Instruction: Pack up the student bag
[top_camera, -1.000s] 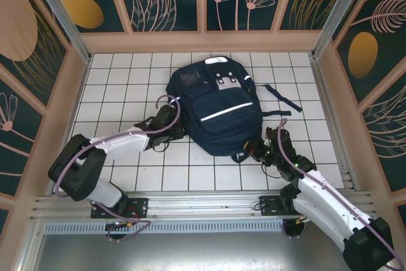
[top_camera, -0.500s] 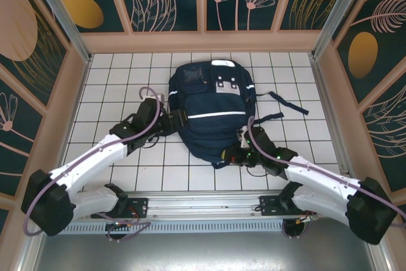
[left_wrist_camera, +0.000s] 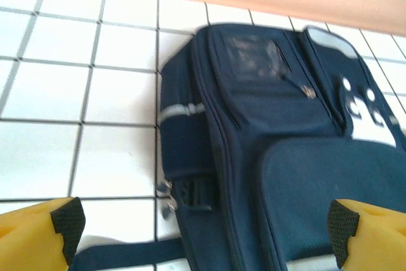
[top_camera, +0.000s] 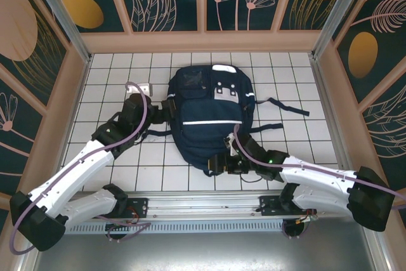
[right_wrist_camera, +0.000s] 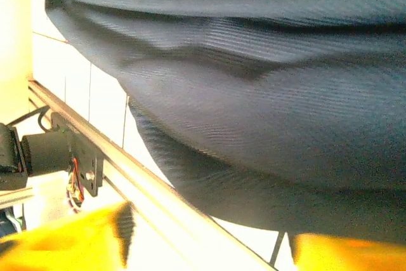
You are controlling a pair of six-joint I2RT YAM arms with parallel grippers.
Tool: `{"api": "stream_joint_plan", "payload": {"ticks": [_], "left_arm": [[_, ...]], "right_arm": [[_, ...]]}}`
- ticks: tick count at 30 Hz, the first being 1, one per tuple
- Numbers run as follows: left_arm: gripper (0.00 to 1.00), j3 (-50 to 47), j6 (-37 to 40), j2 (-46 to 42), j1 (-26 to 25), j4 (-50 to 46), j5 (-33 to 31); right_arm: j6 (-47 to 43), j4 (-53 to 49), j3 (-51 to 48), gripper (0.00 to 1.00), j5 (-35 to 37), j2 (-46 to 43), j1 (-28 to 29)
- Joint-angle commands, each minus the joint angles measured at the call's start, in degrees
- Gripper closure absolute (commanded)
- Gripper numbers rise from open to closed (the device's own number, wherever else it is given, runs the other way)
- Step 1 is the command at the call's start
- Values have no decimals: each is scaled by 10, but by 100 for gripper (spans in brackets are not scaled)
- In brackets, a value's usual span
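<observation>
Tiled desk: left claw and right claw apart beside the student bag; closing could snag only loose fabric.

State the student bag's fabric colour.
The student bag is navy blue, clearest in the left wrist view.

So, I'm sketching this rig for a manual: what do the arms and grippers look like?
The left arm and right arm match: white link shells, black joints and bases, and a lilac cable looped along the outside of each. The fingers are yellow, with black textured pads on their inner faces.
</observation>
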Motion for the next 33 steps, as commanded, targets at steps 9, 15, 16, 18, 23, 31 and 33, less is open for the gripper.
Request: {"api": "stream_joint_plan", "payload": {"ticks": [9, 15, 16, 18, 23, 31, 33], "left_arm": [[1, -91, 253, 39, 25, 300, -132], [1, -123, 177, 145, 275, 405, 74], [1, -129, 175, 155, 301, 408, 87], [1, -156, 157, 156, 324, 423, 48], [1, -310, 167, 119, 361, 592, 68], [1, -408, 172, 155, 363, 824, 75], [1, -427, 217, 182, 363, 915, 101]], "right_arm": [[-222, -62, 239, 1, 447, -29, -56], [-568, 396, 92, 1, 318, -21, -190], [-598, 411, 89, 1, 311, -9, -216], [-604, 407, 90, 1, 357, 16, -269], [-492, 401, 16, 1, 330, 23, -461], [-403, 614, -184, 1, 258, 90, -611], [-396, 677, -203, 1, 209, 96, -634]]}}
